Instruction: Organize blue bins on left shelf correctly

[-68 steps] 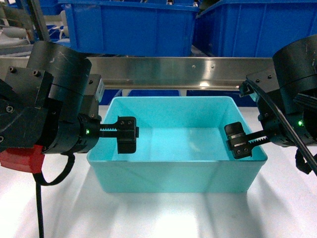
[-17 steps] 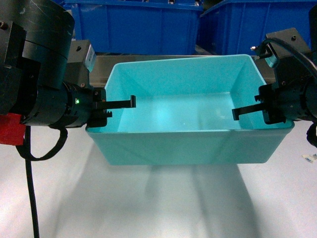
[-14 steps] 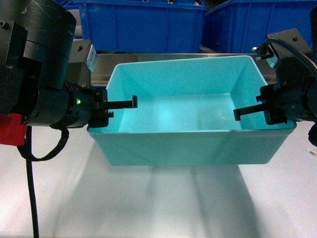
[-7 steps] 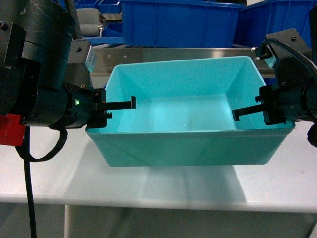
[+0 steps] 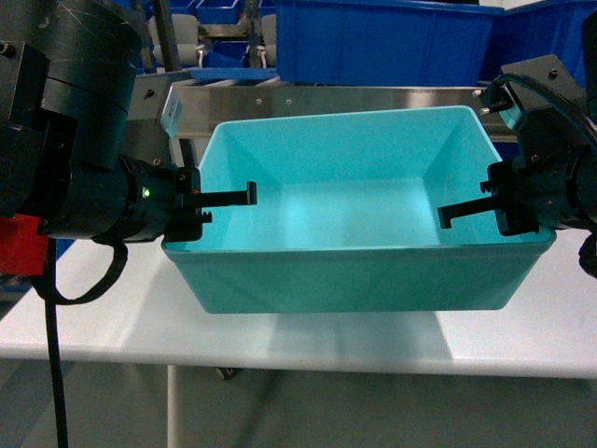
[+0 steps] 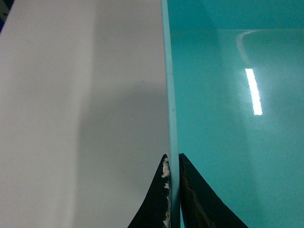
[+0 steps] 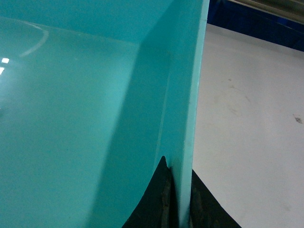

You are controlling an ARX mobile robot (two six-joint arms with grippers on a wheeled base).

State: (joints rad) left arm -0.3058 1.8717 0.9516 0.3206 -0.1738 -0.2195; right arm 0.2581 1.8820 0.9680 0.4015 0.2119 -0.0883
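Bench (image 5: 93, 327): one, white, flat; front edge visible at 6 o'clock in the head view, with open floor space beneath and one support leg below it.

Left shelf (image 5: 373, 98): one stainless-steel rail seen, running across 12 o'clock behind the tub. Dark blue bins (image 5: 373, 42): at least two visible, seated above that rail.

Turquoise bin (image 5: 354, 271): one, open-topped, nothing inside. Held between both arms at centre frame, underside raised off the bench with a shadow below. Far rim near the steel rail; whether touching cannot be told. Near wall just inside the bench front edge.

Left end effector (image 5: 201, 198): one, at 9 o'clock, clamped across the bin's left wall. Left wrist view confirms: two dark fingers (image 6: 159, 204) pinching the thin rim, one inside, one outside, bench surface to the outer side.

Right end effector (image 5: 485, 203): one, at 3 o'clock, clamped likewise on the right wall. Right wrist view shows fingers (image 7: 161, 199) straddling the rim, open bench to the outer side.
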